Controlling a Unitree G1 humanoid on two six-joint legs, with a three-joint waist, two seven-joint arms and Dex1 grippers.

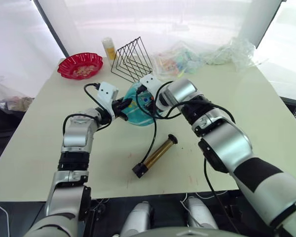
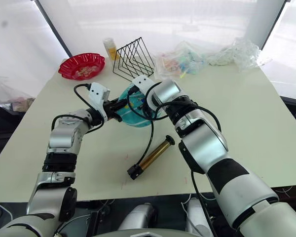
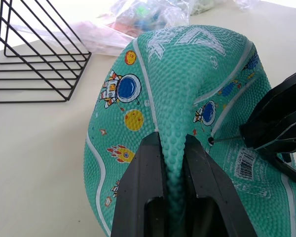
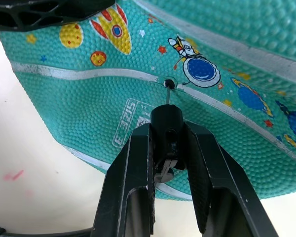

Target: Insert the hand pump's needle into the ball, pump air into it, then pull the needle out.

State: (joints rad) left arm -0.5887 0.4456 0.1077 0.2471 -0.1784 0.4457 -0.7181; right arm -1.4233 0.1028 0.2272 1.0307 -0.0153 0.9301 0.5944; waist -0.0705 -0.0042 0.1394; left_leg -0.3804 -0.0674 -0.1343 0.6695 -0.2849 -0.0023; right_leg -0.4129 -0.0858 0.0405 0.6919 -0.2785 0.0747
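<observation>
Nearest lies the pump (image 1: 155,156) on the table (image 1: 246,123), its hose looping beyond it up to the ball (image 1: 138,116). At the ball, the right gripper (image 4: 166,129) clenches the needle (image 4: 167,95), tip in the valve. Left gripper (image 3: 173,148) pinches a fold of ball. Behind the ball stand a wire rack (image 1: 132,60) and red bowl (image 1: 80,65).

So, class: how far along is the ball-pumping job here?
Done: the left hand pinches a fold of the flattish ball, and the right hand grips the needle fitting. In hand: the needle tip sits at the valve hole. Left: pumping, since the pump lies untouched on the table, then pulling out.
</observation>
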